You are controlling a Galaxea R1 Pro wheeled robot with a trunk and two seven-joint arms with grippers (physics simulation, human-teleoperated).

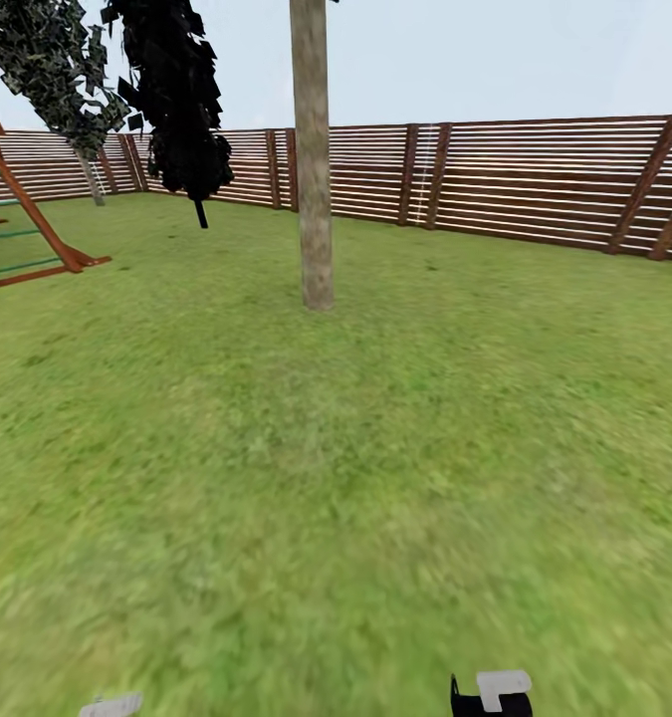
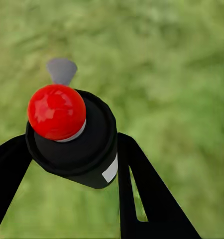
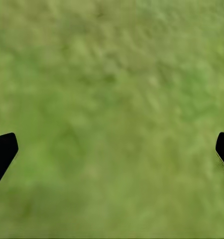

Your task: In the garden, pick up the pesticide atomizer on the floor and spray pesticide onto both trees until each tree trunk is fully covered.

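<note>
The pesticide atomizer [image 2: 74, 137] is clamped in the left gripper [image 2: 72, 149], the right gripper [image 3: 112, 149] is spread empty, and the upright tree trunk [image 1: 312, 159] is seen well ahead.

Left pincer [image 2: 72, 149] closed, both black fingers [image 2: 142, 189] pressed against the sides of the pesticide atomizer [image 2: 72, 139], red top facing the wrist camera. Right pincer [image 3: 112, 149] spread wide, nothing between its fingertips [image 3: 2, 149], pointing down. Both arms low, at the bottom edge of the head view.
</note>
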